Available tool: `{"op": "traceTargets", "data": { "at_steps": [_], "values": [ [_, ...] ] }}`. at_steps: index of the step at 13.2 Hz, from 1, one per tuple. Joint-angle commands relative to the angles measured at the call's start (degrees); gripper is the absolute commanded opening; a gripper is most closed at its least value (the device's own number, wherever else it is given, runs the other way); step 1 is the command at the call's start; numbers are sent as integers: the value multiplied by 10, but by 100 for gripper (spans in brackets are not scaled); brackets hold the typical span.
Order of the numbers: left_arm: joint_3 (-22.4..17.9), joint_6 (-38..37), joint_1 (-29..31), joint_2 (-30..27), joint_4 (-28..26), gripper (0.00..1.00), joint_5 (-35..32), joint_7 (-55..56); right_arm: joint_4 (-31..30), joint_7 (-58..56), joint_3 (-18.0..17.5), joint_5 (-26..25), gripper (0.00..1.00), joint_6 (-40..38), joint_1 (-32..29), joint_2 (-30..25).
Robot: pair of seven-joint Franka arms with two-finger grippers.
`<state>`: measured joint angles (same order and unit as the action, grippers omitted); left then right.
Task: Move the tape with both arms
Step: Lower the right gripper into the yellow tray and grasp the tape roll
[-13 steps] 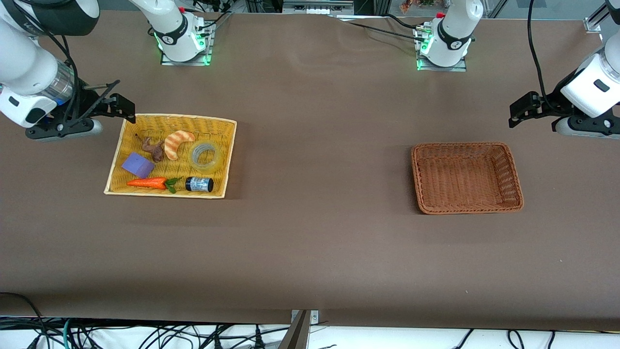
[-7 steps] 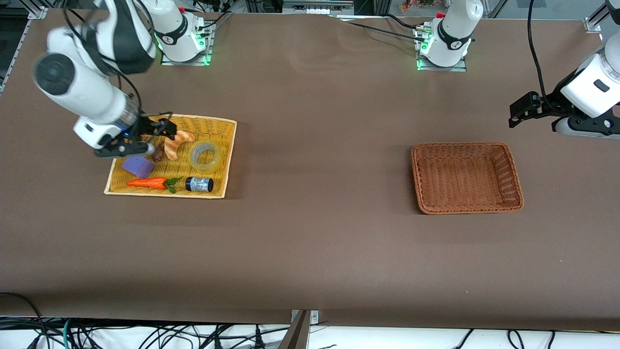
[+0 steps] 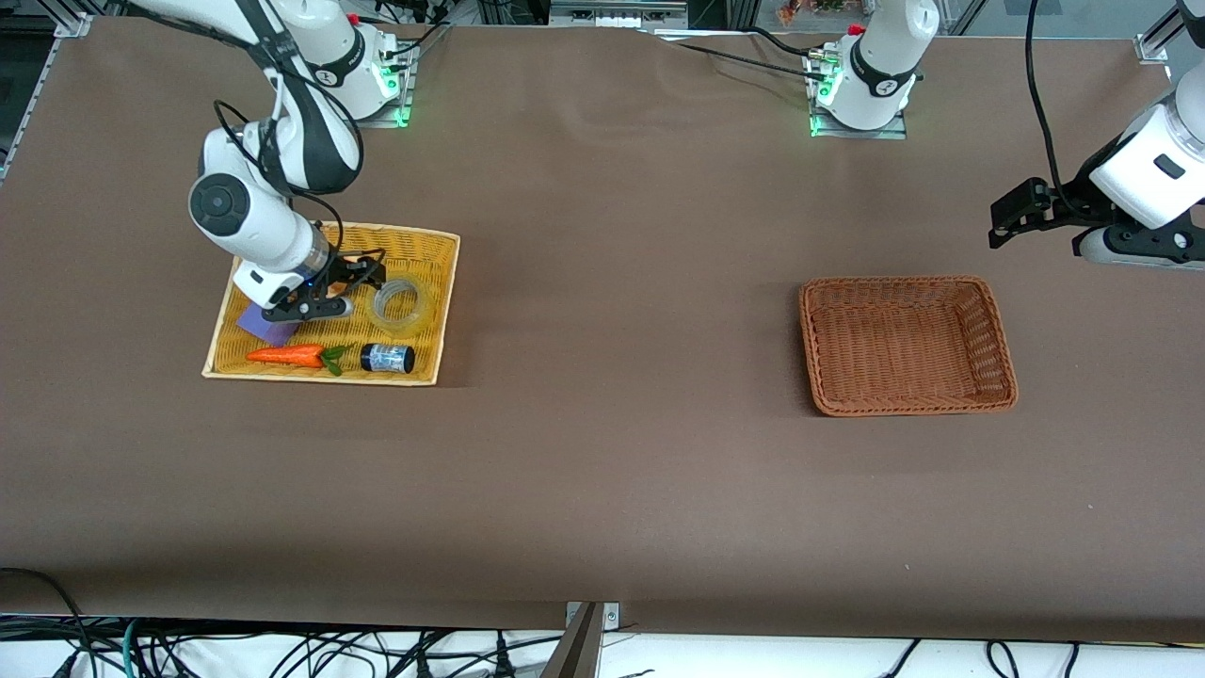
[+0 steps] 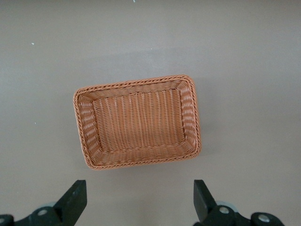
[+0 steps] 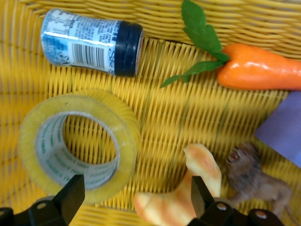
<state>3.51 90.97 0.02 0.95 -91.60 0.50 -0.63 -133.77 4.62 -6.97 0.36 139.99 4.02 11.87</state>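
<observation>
While the tape [image 3: 402,307] lies flat in the yellow basket [image 3: 442,311], just farther from the front camera than the black-capped jar [image 3: 387,358] and the toy carrot [image 3: 287,355], no transfer has begun. Beside it are the croissant [image 5: 188,197], the toy lion [image 5: 256,176] and the purple block [image 5: 284,129]. The right gripper [image 3: 346,282] hovers over these items, jaws fully apart and holding nothing (one finger reaches the roll's edge in its wrist view). Pickup, handover and placement all remain. Toward the left arm's end, the brown basket [image 3: 1003,353] holds nothing, and the waiting left gripper [image 4: 138,200] hangs above it, wide open and empty.
</observation>
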Motion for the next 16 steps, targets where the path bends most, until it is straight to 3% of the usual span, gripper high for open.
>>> {"op": "traceTargets", "data": {
  "at_steps": [1, 2, 4, 5, 6, 8, 10, 13, 16],
  "values": [
    [2, -14, 2, 6, 18, 100, -6, -13, 4, 9, -3, 1, 100, 47, -2, 32],
    [2, -14, 2, 6, 18, 100, -6, -13, 4, 8, -3, 1, 99, 65, -2, 42],
    [2, -14, 2, 6, 18, 100, -6, -13, 4, 8, -3, 1, 88, 76, -2, 54],
    [2, -14, 3, 6, 18, 100, -6, -12, 3, 9, -3, 1, 78, 80, -2, 58],
    [2, -14, 2, 6, 18, 100, -6, -12, 4, 8, -3, 1, 58, 78, -2, 58],
    [2, -14, 2, 6, 18, 100, -6, -12, 8, 8, -3, 3, 0, 73, -2, 51],
    [2, -14, 3, 6, 18, 100, -6, -12, 39, 50, -4, 1, 0, 2, -1, 35],
    [2, -14, 3, 6, 18, 100, -6, -12, 138, 78, -30, 5, 0, -156, -1, 18],
    [2, -14, 3, 6, 18, 100, -5, -12, 199, 131, -69, 5, 0, -224, 7, 18]
  ]
}}
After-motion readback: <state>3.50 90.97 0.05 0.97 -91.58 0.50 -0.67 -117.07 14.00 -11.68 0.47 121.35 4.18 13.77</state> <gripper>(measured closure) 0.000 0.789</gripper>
